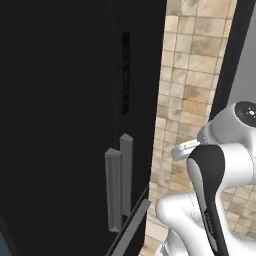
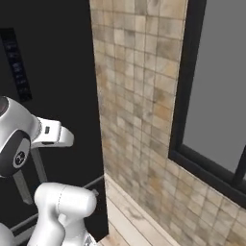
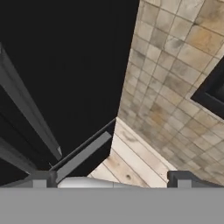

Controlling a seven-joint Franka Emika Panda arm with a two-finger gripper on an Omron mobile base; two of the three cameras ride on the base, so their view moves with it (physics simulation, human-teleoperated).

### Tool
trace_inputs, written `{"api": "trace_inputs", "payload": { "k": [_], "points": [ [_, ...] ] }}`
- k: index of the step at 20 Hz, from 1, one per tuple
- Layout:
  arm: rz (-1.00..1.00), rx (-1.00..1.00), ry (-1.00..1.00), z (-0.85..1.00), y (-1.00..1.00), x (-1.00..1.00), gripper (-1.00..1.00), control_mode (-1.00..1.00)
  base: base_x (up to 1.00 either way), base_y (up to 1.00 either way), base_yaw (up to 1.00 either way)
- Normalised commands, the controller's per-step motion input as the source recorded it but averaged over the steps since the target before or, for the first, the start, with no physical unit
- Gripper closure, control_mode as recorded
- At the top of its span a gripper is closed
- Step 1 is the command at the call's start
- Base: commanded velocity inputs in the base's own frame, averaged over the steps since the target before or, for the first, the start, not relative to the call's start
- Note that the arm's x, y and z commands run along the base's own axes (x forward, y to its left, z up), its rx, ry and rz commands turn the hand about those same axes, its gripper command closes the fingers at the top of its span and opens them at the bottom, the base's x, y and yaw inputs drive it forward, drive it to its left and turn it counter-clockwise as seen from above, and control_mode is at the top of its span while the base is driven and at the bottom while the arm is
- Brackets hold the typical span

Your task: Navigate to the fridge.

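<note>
Close before the fridge, hand spread, empty; best squaring up gently to its grey handles.

Both base views sit close to the fridge; the hand view looks down its front, sharing the tiled wall.

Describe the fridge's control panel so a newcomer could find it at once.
Start at the tall matte-black fridge left of the tan tiled wall. On its right door, above the two vertical grey bar handles, sits a narrow upright dark panel. Faint bluish icons set it apart from the plain black door around it.
</note>
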Motion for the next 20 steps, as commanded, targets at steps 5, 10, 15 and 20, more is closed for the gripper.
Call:
{"api": "trace_inputs", "payload": {
  "k": [5, 10, 15, 20],
  "points": [
    [0.00, 0.00, 0.00, 0.00, 0.00, 0.00, -1.00, 1.00, 0.46, -0.01, 0.69],
    [0.00, 0.00, 0.00, 0.00, 0.00, 0.00, -1.00, 1.00, 0.04, -0.25, 0.91],
    [0.00, 0.00, 0.00, 0.00, 0.00, 0.00, -1.00, 1.00, 0.61, -0.11, 0.74],
    [0.00, 0.00, 0.00, 0.00, 0.00, 0.00, -1.00, 1.00, 1.00, -0.35, 0.56]
  ]
}}
